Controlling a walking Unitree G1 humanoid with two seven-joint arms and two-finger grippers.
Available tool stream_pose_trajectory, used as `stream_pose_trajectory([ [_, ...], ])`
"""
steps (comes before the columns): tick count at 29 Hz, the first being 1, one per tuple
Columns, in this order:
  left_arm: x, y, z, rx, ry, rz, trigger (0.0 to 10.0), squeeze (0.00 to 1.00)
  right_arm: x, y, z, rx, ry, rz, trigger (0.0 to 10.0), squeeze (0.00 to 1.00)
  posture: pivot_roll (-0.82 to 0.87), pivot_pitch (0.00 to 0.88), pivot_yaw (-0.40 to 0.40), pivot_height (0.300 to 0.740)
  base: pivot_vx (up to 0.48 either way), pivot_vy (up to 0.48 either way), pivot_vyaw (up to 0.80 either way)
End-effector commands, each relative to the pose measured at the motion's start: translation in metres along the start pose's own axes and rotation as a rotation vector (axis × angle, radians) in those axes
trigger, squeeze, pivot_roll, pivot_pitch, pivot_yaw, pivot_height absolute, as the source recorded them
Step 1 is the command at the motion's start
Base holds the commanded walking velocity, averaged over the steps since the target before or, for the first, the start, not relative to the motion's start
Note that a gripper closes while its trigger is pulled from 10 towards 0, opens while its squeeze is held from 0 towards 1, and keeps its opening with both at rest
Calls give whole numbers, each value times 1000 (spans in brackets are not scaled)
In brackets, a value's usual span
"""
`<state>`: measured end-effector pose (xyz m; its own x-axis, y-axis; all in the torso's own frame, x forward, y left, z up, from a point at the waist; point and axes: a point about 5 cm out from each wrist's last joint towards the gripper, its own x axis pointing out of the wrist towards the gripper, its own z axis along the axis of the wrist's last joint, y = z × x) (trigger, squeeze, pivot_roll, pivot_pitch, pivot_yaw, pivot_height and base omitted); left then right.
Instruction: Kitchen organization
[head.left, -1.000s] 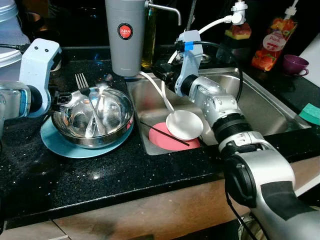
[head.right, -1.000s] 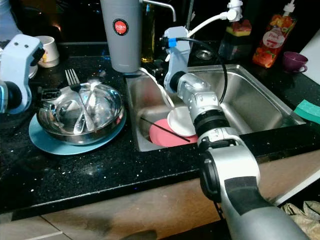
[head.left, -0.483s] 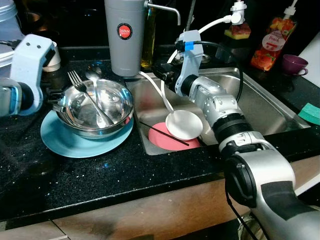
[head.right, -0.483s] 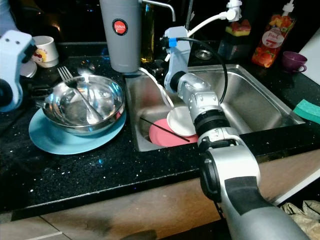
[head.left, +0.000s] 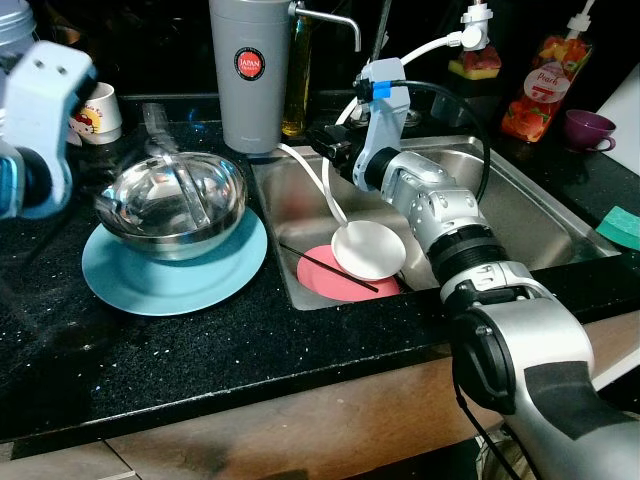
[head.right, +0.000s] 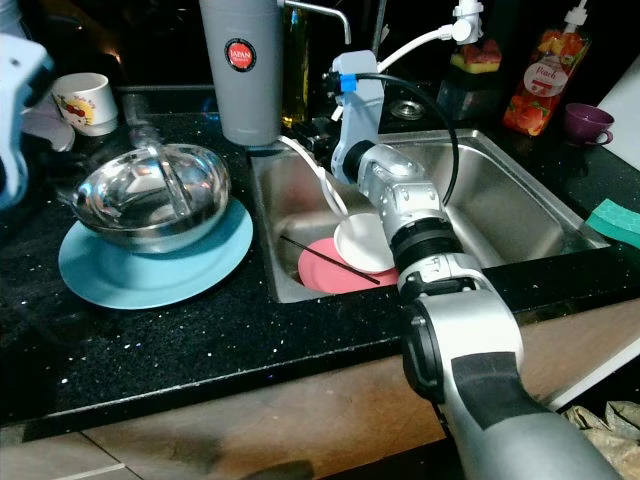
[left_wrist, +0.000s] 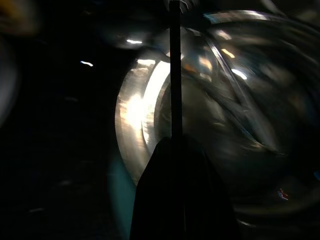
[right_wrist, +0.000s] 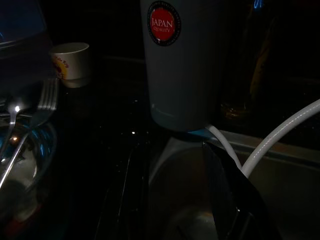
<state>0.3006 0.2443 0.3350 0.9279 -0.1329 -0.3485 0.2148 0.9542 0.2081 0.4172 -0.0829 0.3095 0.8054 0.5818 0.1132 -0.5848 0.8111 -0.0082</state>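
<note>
Your sink (head.left: 520, 215) is sunk in the black counter (head.left: 200, 350); inside lie one pink plate (head.left: 330, 280), one black chopstick (head.left: 327, 268) slanting across it, and one white bowl on the plate, with a white hose rising behind it toward the right gripper (head.left: 322, 143), which hangs over the sink's left rim; you cannot tell how its fingers stand. One steel bowl (head.left: 172, 203) sits tilted on one blue plate (head.left: 175, 268) on the counter left of the sink. The left gripper (left_wrist: 175, 100) pinches something thin and dark over the bowl. A fork (right_wrist: 45, 102) and spoon (right_wrist: 12, 127) lie in the bowl, handles down.
</note>
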Motion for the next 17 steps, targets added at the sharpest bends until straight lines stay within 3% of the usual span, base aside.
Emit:
stream_pose_trajectory([
  [1, 4, -6, -6, 7, 24, -15, 10000, 0, -2, -3, 0, -6, 6, -7, 10000, 0, 61, 86, -53, 740, 0, 0, 0],
  [9, 2, -6, -2, 1, -18, -13, 10000, 0, -3, -4, 0, -11, 7, -9, 10000, 0, 60, 75, -56, 740, 0, 0, 0],
  [11, -2, -8, 20, 14, -207, -21, 10000, 0, -3, -4, 1, -1, -1, -8, 10000, 0, 64, 67, -56, 740, 0, 0, 0],
  [12, -2, -8, 20, 14, -207, -21, 10000, 0, -3, -4, 1, -1, -1, -8, 10000, 0, 64, 67, -56, 740, 0, 0, 0],
  [14, -9, -15, 38, 38, -365, -36, 10000, 0, -3, -4, 3, 16, -13, -4, 10000, 0, 66, 64, -56, 740, 0, 0, 0],
  [15, -17, -28, 54, -3, -518, -99, 275, 0, -2, -1, 7, 69, -43, 5, 10000, 0, 67, 62, -57, 740, 0, 0, 0],
  [16, -17, -28, 54, -3, -518, -99, 275, 0, -2, -1, 7, 69, -43, 5, 10000, 0, 67, 62, -57, 740, 0, 0, 0],
  [17, -20, -37, 61, -32, -602, -132, 0, 0, -2, 1, 10, 107, -64, 10, 10000, 0, 67, 62, -58, 740, 0, 0, 0],
])
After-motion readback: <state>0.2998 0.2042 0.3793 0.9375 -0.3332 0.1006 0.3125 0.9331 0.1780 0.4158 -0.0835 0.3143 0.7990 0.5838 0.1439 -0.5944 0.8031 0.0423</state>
